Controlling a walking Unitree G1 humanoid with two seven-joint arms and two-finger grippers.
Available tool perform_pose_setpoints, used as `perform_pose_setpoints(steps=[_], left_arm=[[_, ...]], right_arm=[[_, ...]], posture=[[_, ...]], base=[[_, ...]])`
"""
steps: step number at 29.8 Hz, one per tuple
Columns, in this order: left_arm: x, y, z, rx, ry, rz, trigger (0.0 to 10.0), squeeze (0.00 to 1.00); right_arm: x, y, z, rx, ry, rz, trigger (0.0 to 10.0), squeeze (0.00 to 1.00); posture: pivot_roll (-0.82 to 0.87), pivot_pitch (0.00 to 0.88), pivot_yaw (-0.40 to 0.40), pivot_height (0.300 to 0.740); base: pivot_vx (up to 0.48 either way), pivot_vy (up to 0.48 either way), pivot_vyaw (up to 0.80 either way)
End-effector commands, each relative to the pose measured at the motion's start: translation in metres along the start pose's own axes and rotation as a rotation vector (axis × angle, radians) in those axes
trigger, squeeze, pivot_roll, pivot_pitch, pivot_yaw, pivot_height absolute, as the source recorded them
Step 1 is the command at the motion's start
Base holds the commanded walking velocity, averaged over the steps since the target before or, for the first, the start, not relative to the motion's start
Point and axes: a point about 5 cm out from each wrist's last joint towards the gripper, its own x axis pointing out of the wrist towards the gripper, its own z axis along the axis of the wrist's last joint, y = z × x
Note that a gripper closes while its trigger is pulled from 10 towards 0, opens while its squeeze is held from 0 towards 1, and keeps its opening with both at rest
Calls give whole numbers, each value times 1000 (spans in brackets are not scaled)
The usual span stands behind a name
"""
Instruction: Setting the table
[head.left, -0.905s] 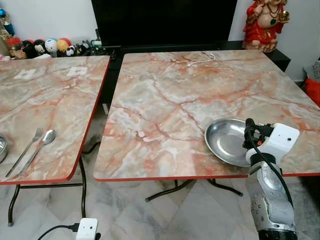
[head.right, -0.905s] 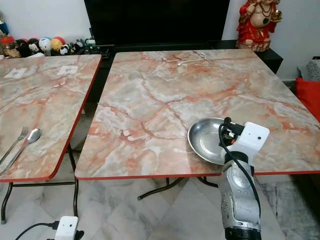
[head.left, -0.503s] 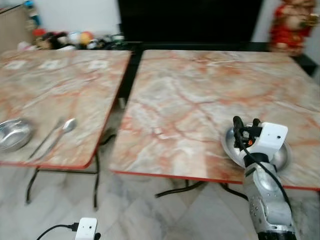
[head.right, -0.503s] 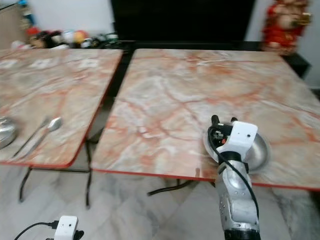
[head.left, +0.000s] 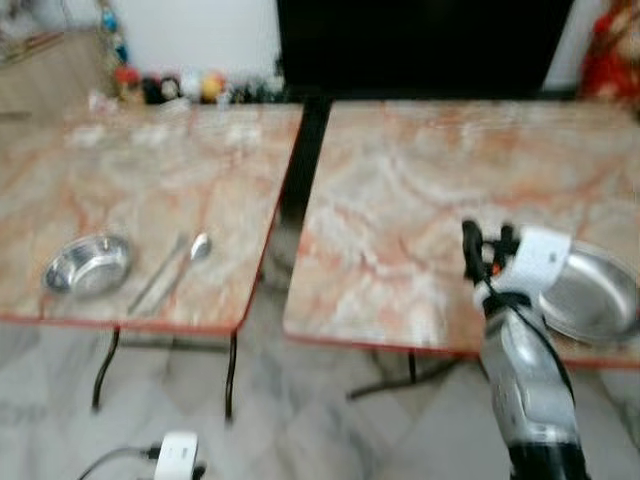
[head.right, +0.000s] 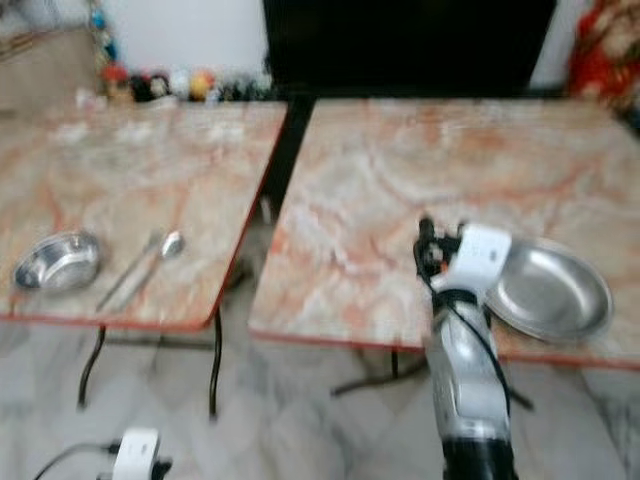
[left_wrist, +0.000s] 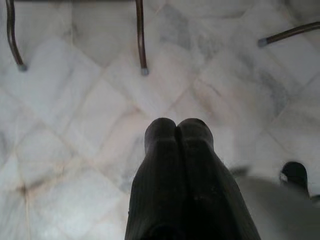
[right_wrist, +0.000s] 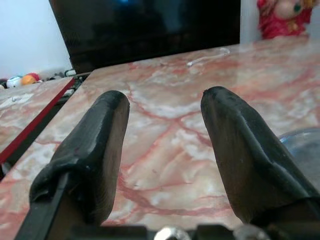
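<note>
Two marble-patterned worktops side by side, red-edged, on thin dark metal legs over a pale tiled floor (left_wrist: 75, 125); head views blurred. On the right worktop (head.left: 400, 200), near its front edge and toward its right side, a shallow metal plate (head.left: 592, 295), empty and lying flat. Just left of that plate, raised over the same worktop, the right gripper (right_wrist: 165, 145) with its two black fingers (right_wrist: 95, 150) spread wide apart and nothing between them, pointing across the marble toward a dark screen (head.right: 410, 45) at the back; in the wrist view, the plate's rim just beside one finger, contact not clear. Below it in the head views, the silver right arm (head.left: 525, 380) with a white wrist block and a black cable. On the left worktop (head.left: 150, 180), near the front edge, a small metal bowl (head.left: 88, 266), and close to its right a fork (head.left: 160, 272) and a spoon (head.left: 190, 258) lying parallel, handles toward the front edge. Along the back, a row of small coloured figures (head.left: 170, 88), and at the far right a red statue (head.left: 610, 60), blurred. Low at the left, the left gripper (left_wrist: 176, 135) hanging over the floor, fingers pressed together and holding nothing, table legs nearby.
</note>
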Motion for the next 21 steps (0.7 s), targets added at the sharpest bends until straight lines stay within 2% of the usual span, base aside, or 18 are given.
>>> perform_pose_setpoints(steps=[1,6,15,21], left_arm=[[-3,12,-4,-16,12,34,10000,0],[-5,16,-7,-38,18,50,10000,0],[-5,16,-7,-93,14,78,10000,0],[-5,16,-9,-101,19,81,10000,0]], right_arm=[[0,14,0,6,-6,48,10000,0],[2,17,1,-20,-13,63,10000,0],[6,18,5,-34,-21,63,10000,0],[8,22,9,-34,-36,68,10000,0]], posture=[[-19,0,11,740],[-22,0,7,740],[-17,0,-2,740],[-19,0,-4,740]], base=[[0,480,0],[0,480,0],[0,480,0],[0,480,0]])
